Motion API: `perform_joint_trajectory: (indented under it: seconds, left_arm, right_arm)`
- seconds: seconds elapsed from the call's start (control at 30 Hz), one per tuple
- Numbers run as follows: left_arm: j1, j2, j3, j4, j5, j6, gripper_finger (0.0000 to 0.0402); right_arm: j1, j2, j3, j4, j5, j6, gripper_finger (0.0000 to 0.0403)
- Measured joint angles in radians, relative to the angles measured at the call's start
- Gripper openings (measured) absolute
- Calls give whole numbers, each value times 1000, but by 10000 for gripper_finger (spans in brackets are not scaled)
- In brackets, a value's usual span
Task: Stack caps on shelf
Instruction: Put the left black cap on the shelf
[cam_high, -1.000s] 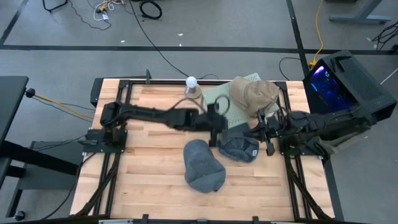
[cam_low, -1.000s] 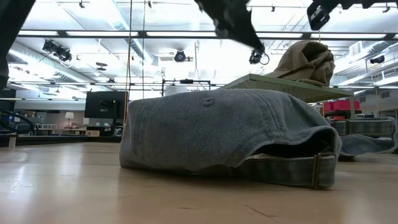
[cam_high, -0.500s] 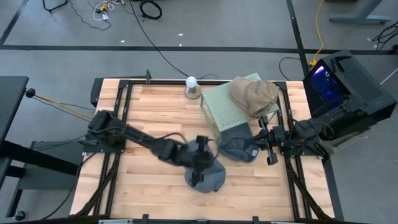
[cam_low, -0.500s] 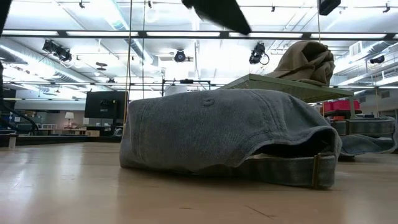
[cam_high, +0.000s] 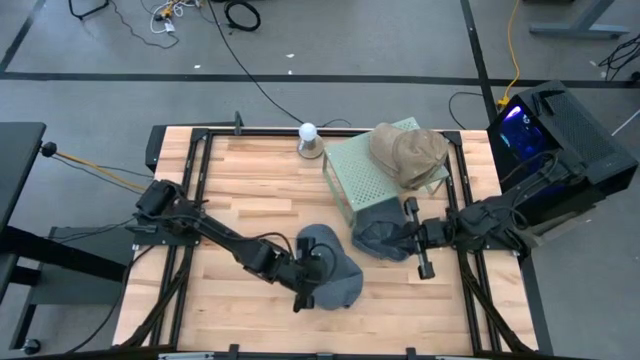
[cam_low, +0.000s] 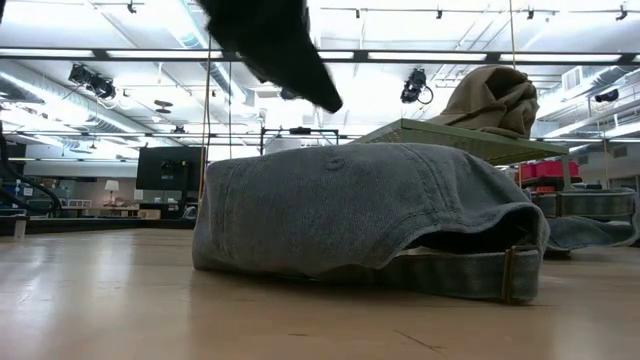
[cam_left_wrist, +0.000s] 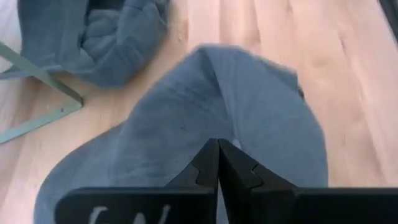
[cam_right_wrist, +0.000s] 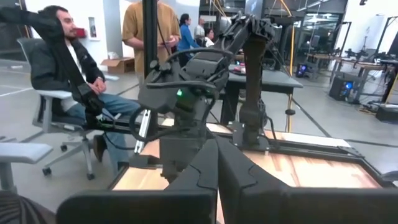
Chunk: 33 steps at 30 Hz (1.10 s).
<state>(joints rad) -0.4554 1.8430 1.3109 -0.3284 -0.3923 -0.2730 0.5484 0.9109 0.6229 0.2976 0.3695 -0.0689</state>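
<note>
my counter is the butcher-block top, with the pale green shelf at its far right part. one tan cap already sits on the shelf's far end. a second blue-grey cap lies crumpled on the counter just beside the shelf's near edge, and the blue-grey cap i'm after lies flat on the wood nearer the middle, well short of the shelf.

my left tool hangs directly above that cap's crown, fingers pressed together with no gap and nothing between them. so the cap is straight below it, and the shelf lies away to the far right from there. in the high view the cap's long axis runs roughly near-to-far; i can't tell which end is the brim.

my right tool is well above the crumpled cap, fingers also closed on nothing; in the high view it overlaps the fabric. a seated person and others standing show in the room beyond.

i judge the left arm is the nearer one for the middle cap, and it must open before it goes down.
</note>
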Motion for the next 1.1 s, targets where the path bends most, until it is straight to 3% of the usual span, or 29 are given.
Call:
perform_joint_trajectory:
  seconds: [0.17, 0.27, 0.43, 0.6, 0.93, 1.1]
  left_arm:
    - [41, 32, -1, 39, 76, -62, 47]
    - [63, 47, 2, 86, 136, -73, 89]
    - [72, 98, 1, 111, 144, -79, 167]
    - [61, 159, 3, 161, 180, -83, 219]
    - [59, 239, 2, 185, 263, -135, 242]
    - [64, 260, 5, 200, 224, -134, 231]
  right_arm:
    - [0, 30, 20, 1, 1, 0, 3]
    - [0, 32, 20, 3, 0, -1, 7]
    - [0, 31, 20, -2, -2, -17, 10]
    - [-1, 32, 19, -12, -2, -20, 11]
    - [-1, 30, 19, -8, -2, -46, 11]
    - [-1, 30, 19, -8, -3, -49, 11]
